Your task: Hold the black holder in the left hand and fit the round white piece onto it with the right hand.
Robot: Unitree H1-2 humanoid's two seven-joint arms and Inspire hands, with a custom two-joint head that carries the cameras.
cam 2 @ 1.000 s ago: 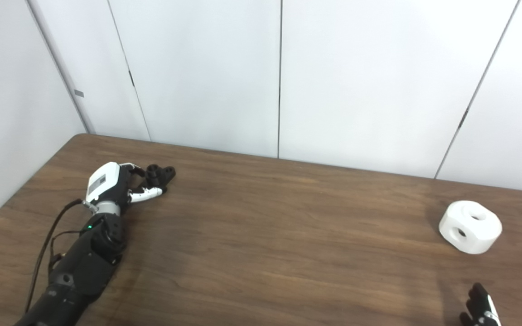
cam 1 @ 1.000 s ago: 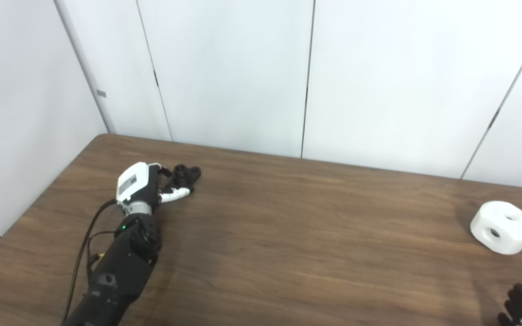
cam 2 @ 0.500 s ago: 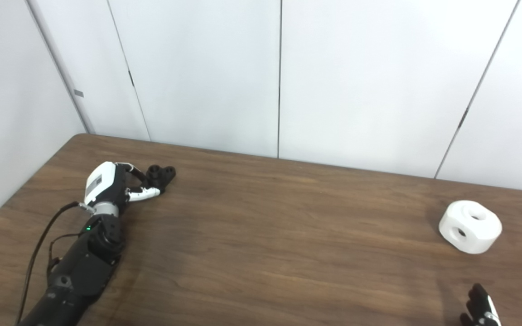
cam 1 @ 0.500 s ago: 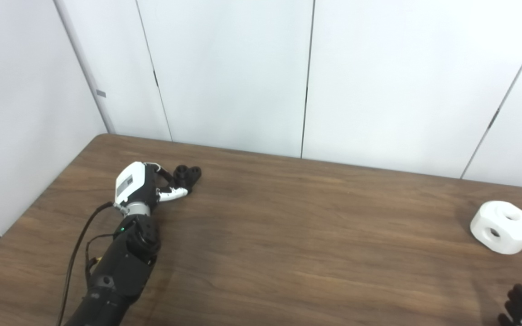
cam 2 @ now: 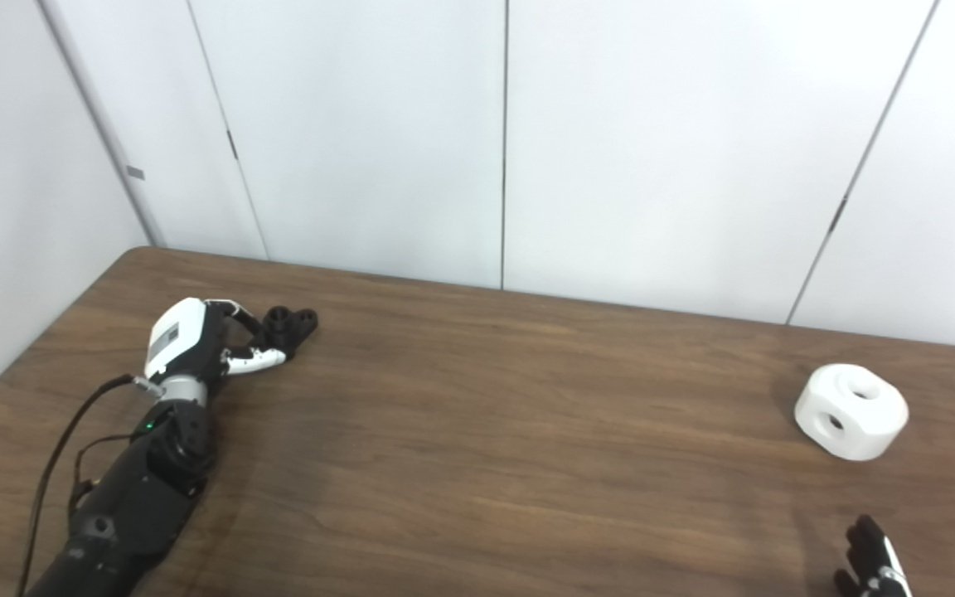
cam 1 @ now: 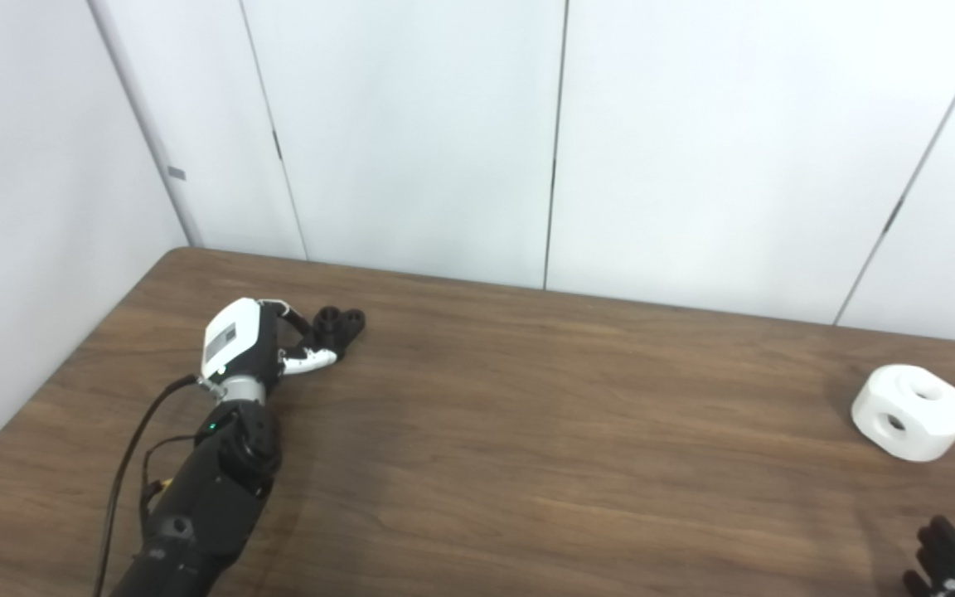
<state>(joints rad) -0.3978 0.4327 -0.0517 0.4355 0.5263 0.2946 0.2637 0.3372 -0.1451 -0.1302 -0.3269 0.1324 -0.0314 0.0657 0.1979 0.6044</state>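
Note:
The black holder (cam 1: pixel 341 320) lies on the brown table (cam 1: pixel 527 431) at the far left. My left hand (cam 1: pixel 255 344) rests just left of it, partly closed, with its curved fingers reaching the holder's near side and its white-tipped thumb (cam 1: pixel 312 360) stretched out below it. The holder is not lifted. The round white piece (cam 1: pixel 910 412), with a hole in its top and one in its side, sits far off at the table's right. Only the dark fingers of my right hand (cam 1: pixel 943 564) show at the bottom right corner; they are spread and hold nothing, well short of the white piece.
White wall panels (cam 1: pixel 411 133) stand close behind the table's far edge and along its left side. A black cable (cam 1: pixel 125 464) runs along my left forearm. Bare wood stretches between the holder and the white piece.
The whole picture has shifted slightly left, so the camera moved. My left hand has turned a little at the wrist beside the holder. Holder, white piece and right hand stay put.

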